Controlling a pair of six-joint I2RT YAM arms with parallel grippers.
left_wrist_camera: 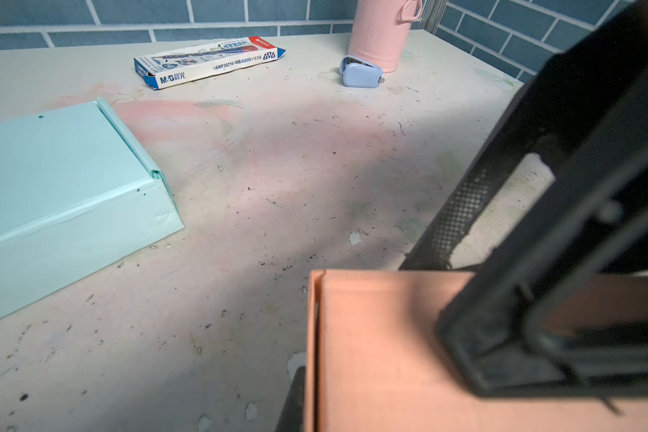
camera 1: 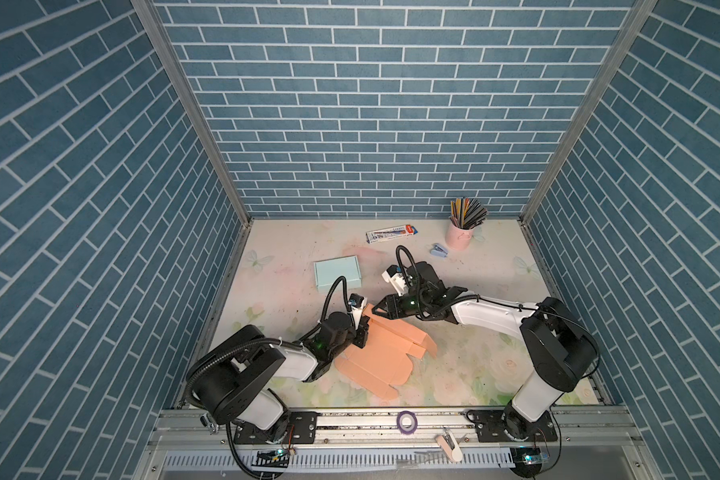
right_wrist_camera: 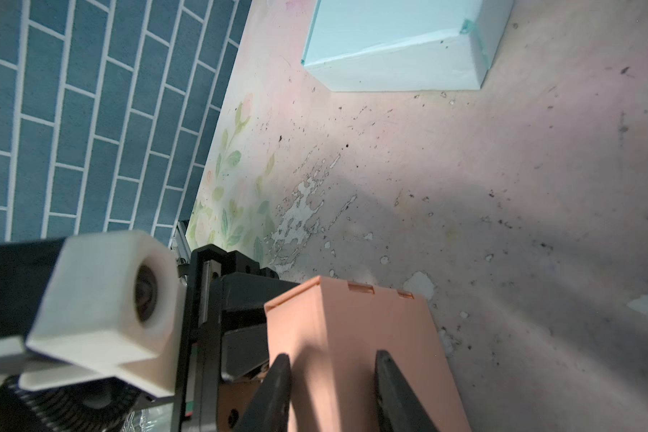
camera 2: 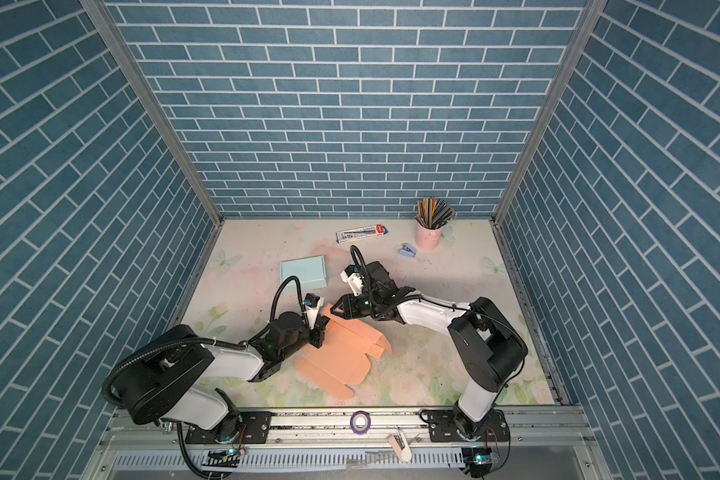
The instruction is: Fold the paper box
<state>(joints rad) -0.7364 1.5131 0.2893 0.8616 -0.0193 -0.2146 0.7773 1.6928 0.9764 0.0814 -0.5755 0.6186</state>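
Peach paper box (camera 1: 385,353) lay mostly flat on the floral table (camera 1: 474,365), front centre, between both arms | we saw left gripper (camera 1: 364,326) pinched tight on its raised far wall | right gripper (right_wrist_camera: 332,361) half-spread over that wall, clasping nothing.

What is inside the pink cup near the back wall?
Coloured pencils stand in the pink cup, fanning out above its rim. Their lower parts and the cup's bottom are hidden by its wall.

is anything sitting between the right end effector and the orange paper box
Nothing visible does: the right end effector, fingers parted, is right at the raised flap of the orange paper box.
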